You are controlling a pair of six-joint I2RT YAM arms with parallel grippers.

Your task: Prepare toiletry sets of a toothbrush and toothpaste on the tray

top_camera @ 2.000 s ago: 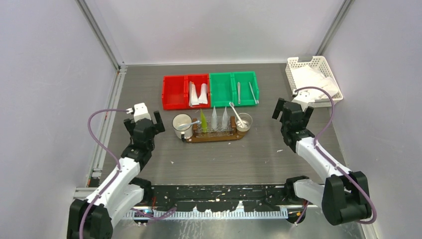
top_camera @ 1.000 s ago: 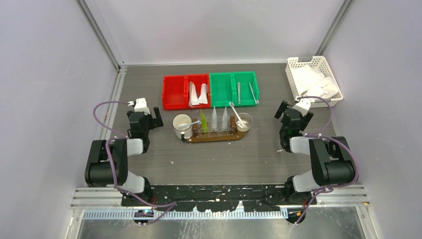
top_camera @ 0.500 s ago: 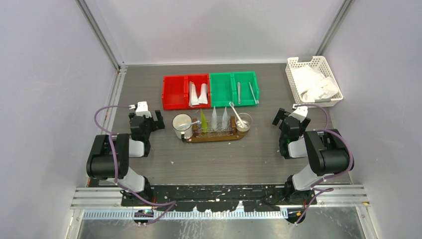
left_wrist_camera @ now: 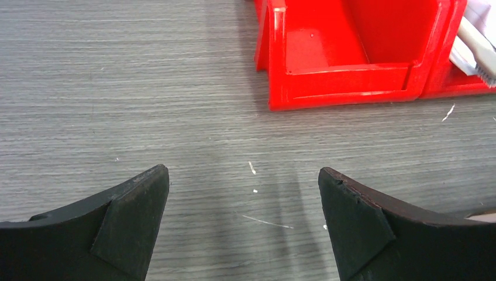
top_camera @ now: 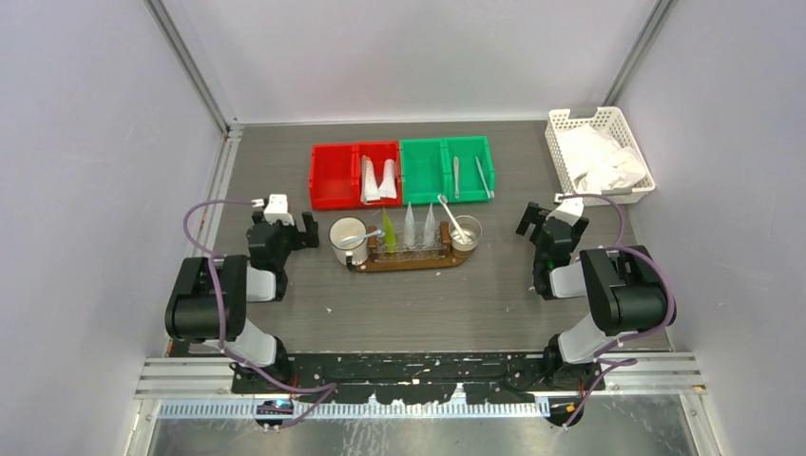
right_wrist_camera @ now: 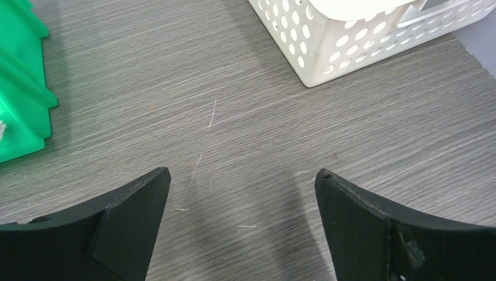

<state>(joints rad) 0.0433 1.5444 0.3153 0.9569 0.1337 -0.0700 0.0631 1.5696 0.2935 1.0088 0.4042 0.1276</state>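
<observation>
A brown tray [top_camera: 409, 259] in the table's middle holds a white mug [top_camera: 346, 241], a metal cup [top_camera: 467, 234] and three upright tubes: one yellow-green [top_camera: 389, 229] and two whitish [top_camera: 410, 225]. One toothbrush [top_camera: 357, 234] lies in the mug and another [top_camera: 448, 215] leans in the metal cup. More whitish tubes [top_camera: 378, 179] lie in the red bin [top_camera: 335, 178], and more toothbrushes [top_camera: 484, 177] lie in the green bin [top_camera: 426, 171]. My left gripper [top_camera: 283, 228] [left_wrist_camera: 244, 219] is open and empty, left of the tray. My right gripper [top_camera: 548, 222] [right_wrist_camera: 241, 216] is open and empty, right of the tray.
A white perforated basket [top_camera: 570, 123] with white cloths stands at the back right; its corner shows in the right wrist view [right_wrist_camera: 351, 47]. The red bin's front wall [left_wrist_camera: 345, 82] lies ahead of the left gripper. The green bin's edge [right_wrist_camera: 20, 88] is left of the right gripper.
Both arms' elbows have swung forward, and both grippers have dropped low over the table. In the last half second they have hardly moved. Both stay open.
</observation>
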